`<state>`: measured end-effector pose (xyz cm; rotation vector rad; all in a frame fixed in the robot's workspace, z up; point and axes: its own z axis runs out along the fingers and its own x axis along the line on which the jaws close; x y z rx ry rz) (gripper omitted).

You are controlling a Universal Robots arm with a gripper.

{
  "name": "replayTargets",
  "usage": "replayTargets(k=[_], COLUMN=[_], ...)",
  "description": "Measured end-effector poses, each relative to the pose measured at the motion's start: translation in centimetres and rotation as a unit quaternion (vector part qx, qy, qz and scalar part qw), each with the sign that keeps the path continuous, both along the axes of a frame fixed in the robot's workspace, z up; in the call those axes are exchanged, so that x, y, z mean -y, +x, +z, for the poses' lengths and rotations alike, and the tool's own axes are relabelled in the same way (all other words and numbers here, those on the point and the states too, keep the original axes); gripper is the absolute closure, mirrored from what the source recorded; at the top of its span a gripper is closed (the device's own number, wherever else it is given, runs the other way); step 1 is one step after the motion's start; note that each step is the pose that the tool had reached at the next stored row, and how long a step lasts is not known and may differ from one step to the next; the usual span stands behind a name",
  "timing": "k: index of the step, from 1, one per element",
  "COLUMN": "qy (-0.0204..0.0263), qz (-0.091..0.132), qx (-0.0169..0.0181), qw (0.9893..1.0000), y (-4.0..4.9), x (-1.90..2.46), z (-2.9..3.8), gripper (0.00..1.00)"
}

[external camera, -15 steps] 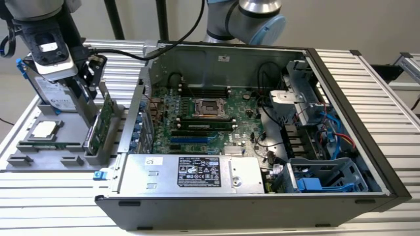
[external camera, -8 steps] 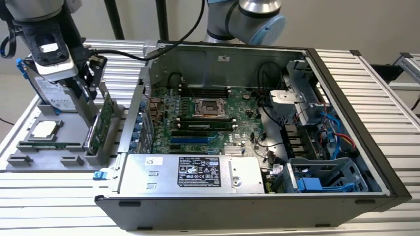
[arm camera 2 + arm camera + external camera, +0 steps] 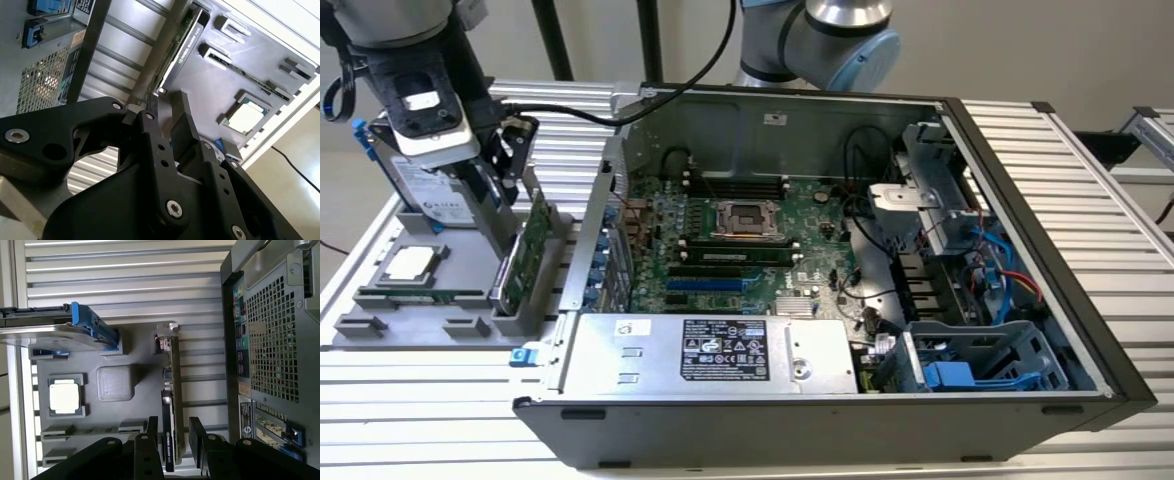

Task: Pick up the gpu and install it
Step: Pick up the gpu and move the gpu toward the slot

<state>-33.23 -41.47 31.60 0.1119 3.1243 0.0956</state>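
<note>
Pincer (image 3: 174, 426) straddles gpu (image 3: 175, 380) upright in tray (image 3: 142, 395).

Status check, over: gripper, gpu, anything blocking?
Open gripper astride gpu edge, not clamped. It stands upright in grey holder, outside case. Hard drive stands apart, not blocking.

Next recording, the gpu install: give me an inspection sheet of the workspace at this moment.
Surface: slatted metal table, with a grey holder tray beside the open computer case.
Job's things: gpu stands on edge in a tray slot, not yet lifted.
Clutter: processor chip, memory stick and hard drive with blue rails, all in the tray.
Grippers: hand open, one finger on either side of the gpu.
Cables: black cable sags over a corner of the case; red and blue wires lie inside it.
Surroundings: arm's base beyond the case.
</note>
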Motion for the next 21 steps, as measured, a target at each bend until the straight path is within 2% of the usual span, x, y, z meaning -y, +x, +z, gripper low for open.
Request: replayTargets(k=[21], qy=[0.0000], qz=[0.000], qx=[0.0000], qw=[1.0000], y=[0.00], x=[0.00], z=[-0.93], gripper=[0.00])
